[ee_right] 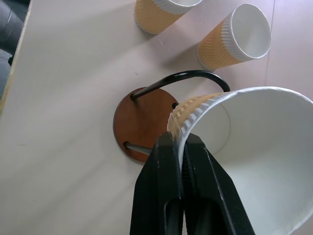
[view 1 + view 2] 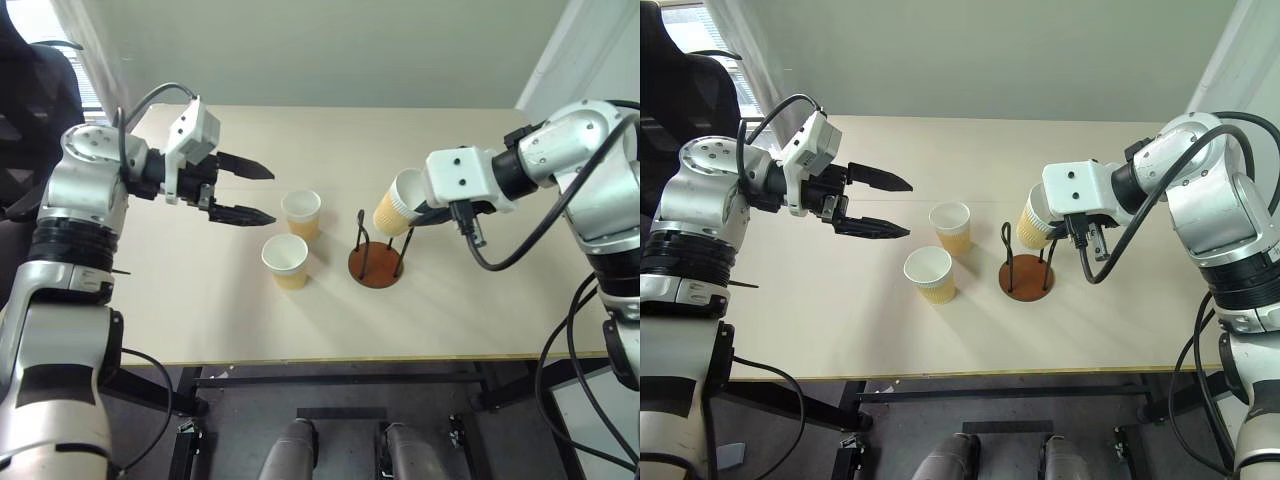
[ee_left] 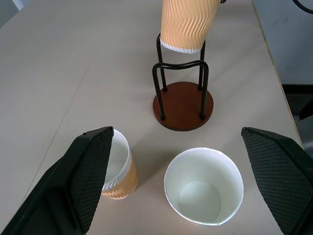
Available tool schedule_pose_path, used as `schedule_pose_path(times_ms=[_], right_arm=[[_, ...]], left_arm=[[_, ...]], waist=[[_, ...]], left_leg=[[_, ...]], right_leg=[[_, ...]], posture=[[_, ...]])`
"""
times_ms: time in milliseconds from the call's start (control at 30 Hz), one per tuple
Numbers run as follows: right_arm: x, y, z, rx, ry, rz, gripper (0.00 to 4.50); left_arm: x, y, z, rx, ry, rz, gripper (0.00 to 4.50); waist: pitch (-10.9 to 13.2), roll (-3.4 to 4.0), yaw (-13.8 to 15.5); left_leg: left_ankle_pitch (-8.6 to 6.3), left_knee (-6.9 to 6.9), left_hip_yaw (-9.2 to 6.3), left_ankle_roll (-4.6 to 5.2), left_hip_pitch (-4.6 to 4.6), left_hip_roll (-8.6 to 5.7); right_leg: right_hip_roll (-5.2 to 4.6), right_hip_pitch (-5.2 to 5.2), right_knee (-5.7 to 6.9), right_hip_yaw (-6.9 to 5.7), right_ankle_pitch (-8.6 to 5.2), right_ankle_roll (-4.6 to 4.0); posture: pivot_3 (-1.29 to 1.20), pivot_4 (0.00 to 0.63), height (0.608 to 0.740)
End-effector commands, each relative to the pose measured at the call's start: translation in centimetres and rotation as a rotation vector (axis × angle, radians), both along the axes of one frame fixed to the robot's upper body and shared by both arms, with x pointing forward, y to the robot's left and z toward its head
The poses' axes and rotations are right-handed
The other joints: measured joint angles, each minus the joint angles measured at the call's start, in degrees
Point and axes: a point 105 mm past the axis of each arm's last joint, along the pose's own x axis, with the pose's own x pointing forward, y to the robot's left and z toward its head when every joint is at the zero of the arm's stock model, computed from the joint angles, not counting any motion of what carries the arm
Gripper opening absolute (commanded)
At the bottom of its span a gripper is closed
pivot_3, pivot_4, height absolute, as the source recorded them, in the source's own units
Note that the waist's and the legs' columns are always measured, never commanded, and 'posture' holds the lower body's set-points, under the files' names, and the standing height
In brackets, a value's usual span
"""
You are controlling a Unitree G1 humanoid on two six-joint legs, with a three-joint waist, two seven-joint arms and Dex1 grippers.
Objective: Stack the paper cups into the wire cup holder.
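Beige table, long front edge nearest the robot.

Wire cup holder: round reddish-brown base with two thin black wire loops standing up from it. It sits a little right of the table's middle, nearer the front edge than the back edge. Nothing is seated inside it.

Right gripper: black fingers pinched tight on the rim of one paper cup, one finger outside the ribbed tan wall, the other inside against the white lining. That held cup is tilted, base pointing down toward the holder and open mouth turned up toward the right arm. In the left wrist view its base hangs just above the tops of the wire loops, not down between them; whether it touches the far loop cannot be told.

Two more cups stand upright on the table, mouths up, left of the holder. The far cup is closer to the back edge; the near cup is closer to the front edge and slightly further left. They stand close together, with a small gap showing in the left wrist view. Both are apart from the holder.

Left gripper: fingers spread wide, holding nothing, hanging above the table left of the two standing cups and pointing toward them.
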Motion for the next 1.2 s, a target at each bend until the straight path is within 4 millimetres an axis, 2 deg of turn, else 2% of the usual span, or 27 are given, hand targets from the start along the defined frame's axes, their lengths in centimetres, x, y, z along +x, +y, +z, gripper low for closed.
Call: schedule_pose_path(times_ms=[33, 267, 367, 433, 600, 733, 933, 1067, 1133, 1200], right_arm=[[-0.4, 0.2, 0.6, -0.016, -0.038, 0.022, 0.04], [-0.3, 0.8, 0.7, -0.009, -0.052, 0.04, 0.04], [-0.2, 1.0, 0.9, 0.008, -0.062, 0.034, 0.62], [0.0, 1.3, 1.2, 0.029, -0.067, 0.022, 1.27], [0.3, 1.3, 1.5, 0.048, -0.084, 0.005, 1.27], [0.7, 1.3, 2.4, 0.129, -0.083, -0.033, 1.27], [1.4, -1.6, 3.8, 0.367, 0.041, -0.18, 1.27], [2.3, -3.4, 4.2, 0.479, 0.045, -0.249, 1.27], [2.7, -4.0, 4.4, 0.551, 0.046, -0.266, 1.27], [3.2, -4.6, 4.6, 0.637, 0.053, -0.294, 1.27]], left_arm=[[-0.6, 0.0, 1.5, 0.005, -0.044, -0.033, 4.5], [-0.6, 0.1, 1.5, 0.007, -0.044, -0.029, 4.5], [-0.6, 0.2, 1.5, 0.007, -0.044, -0.028, 4.5], [-0.6, 0.2, 1.5, 0.007, -0.045, -0.027, 4.5], [-0.6, 0.3, 1.6, 0.007, -0.047, -0.024, 4.5], [-0.5, 0.4, 1.7, 0.006, -0.056, -0.018, 4.5], [0.0, 0.8, 1.8, 0.005, -0.075, 0.011, 4.5], [0.6, 1.3, 1.5, 0.053, -0.085, 0.04, 4.5], [1.0, 1.6, 1.0, 0.123, -0.124, 0.054, 4.5], [1.9, 2.1, 0.2, 0.283, -0.224, 0.079, 4.5]], waist=[[0.0, 0.0, 0.0], [0.0, 0.0, -0.01], [0.0, 0.0, 0.01], [0.0, 0.0, -0.01], [0.0, 0.0, 0.0], [0.0, 0.0, -0.02], [0.0, 0.0, 0.21], [0.0, 0.0, 0.2], [0.0, 0.0, 0.15], [0.0, 0.0, 0.13]], left_leg=[[0.0, 0.0, 0.0, 0.0, 0.0, 0.0], [0.0, 0.01, 0.0, 0.0, 0.0, 0.0], [0.0, 0.01, 0.0, 0.0, 0.0, 0.0], [0.0, 0.02, 0.0, 0.01, 0.0, 0.0], [0.0, 0.02, -0.01, 0.0, 0.01, 0.0], [0.0, 0.03, 0.0, 0.0, 0.01, 0.0], [0.0, 0.06, 0.0, 0.0, -0.03, -0.01], [0.0, 0.06, 0.0, 0.0, -0.02, -0.01], [0.0, 0.05, 0.0, 0.0, 0.0, -0.01], [0.0, 0.05, 0.0, 0.0, 0.02, 0.0]], right_leg=[[0.0, 0.0, 0.0, 0.0, 0.0, 0.0], [0.0, 0.0, 0.01, 0.0, 0.0, 0.0], [0.0, 0.0, 0.01, 0.0, 0.0, 0.0], [0.0, 0.0, 0.01, 0.0, 0.0, 0.0], [0.0, 0.0, 0.02, 0.0, 0.01, -0.01], [0.0, 0.0, 0.03, 0.0, 0.01, -0.01], [-0.01, 0.01, 0.01, 0.0, 0.01, -0.01], [0.0, 0.01, 0.0, 0.01, 0.01, -0.01], [-0.01, 0.01, 0.02, 0.02, 0.01, -0.01], [0.0, 0.01, 0.03, 0.02, 0.01, -0.01]], posture=[[0.0, 0.15, 0.74], [0.0, 0.15, 0.74], [0.0, 0.15, 0.74], [0.0, 0.15, 0.74], [0.0, 0.15, 0.74], [0.0, 0.15, 0.74], [0.0, 0.15, 0.74], [0.0, 0.15, 0.74], [0.0, 0.15, 0.74], [0.0, 0.15, 0.74]])
